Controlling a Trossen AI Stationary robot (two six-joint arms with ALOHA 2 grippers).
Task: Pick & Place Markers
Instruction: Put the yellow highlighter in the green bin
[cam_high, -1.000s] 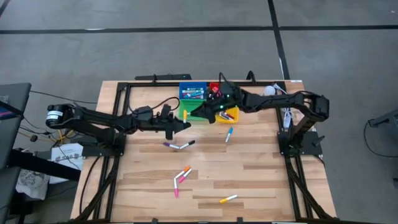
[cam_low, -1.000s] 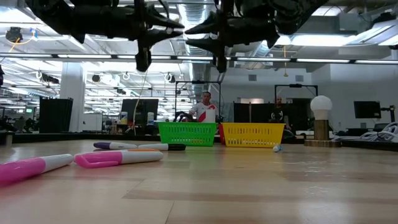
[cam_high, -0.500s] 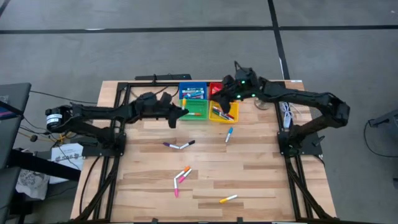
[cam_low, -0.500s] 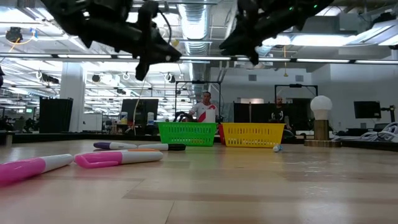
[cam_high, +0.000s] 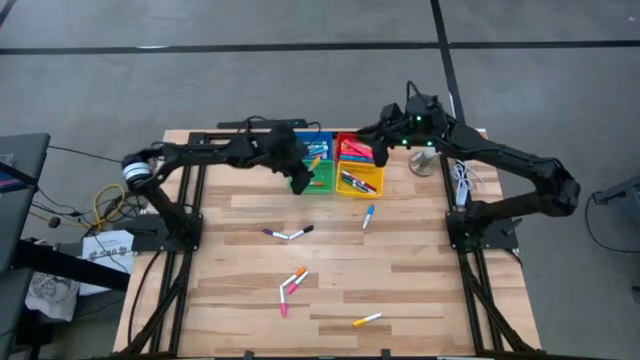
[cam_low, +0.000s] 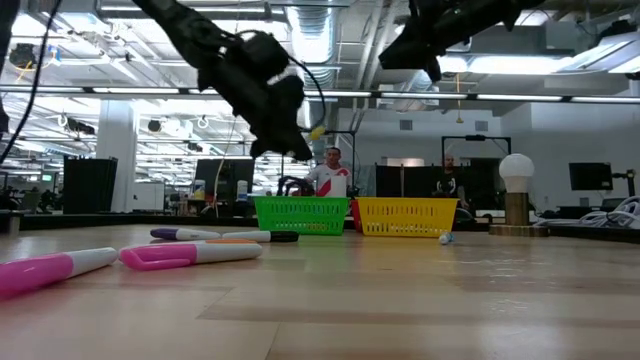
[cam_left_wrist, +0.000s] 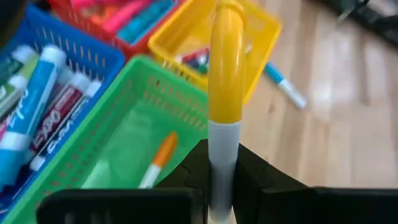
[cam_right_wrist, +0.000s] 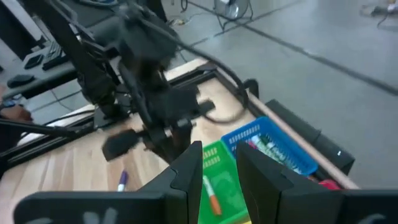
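My left gripper hangs over the green tray, shut on a marker with a yellow cap. That tray holds one orange marker. My right gripper is high over the red tray and the yellow tray, open, with nothing between its fingers. The blue tray holds several markers. Loose markers lie flat on the table: a purple and a black one, a blue one, an orange and two pink ones and a yellow one. My left gripper pinches the marker's white barrel between its two fingers, at the end away from the cap. The marker lies along the fingers and sticks out ahead of them, cap first. The fingers slant down from the table's left. The marker is lifted clear, above the green tray.
The four trays stand close together at the table's far middle. A white lamp-like ball stands at the far right. A black frame rail runs behind the trays. People show in the room beyond the table.
My left gripper has swung with the yellow-capped marker from above the table toward the far edge, over the green tray, and has tipped from level to slanting down. My right gripper has risen from above the green tray and gone toward the table's far right.
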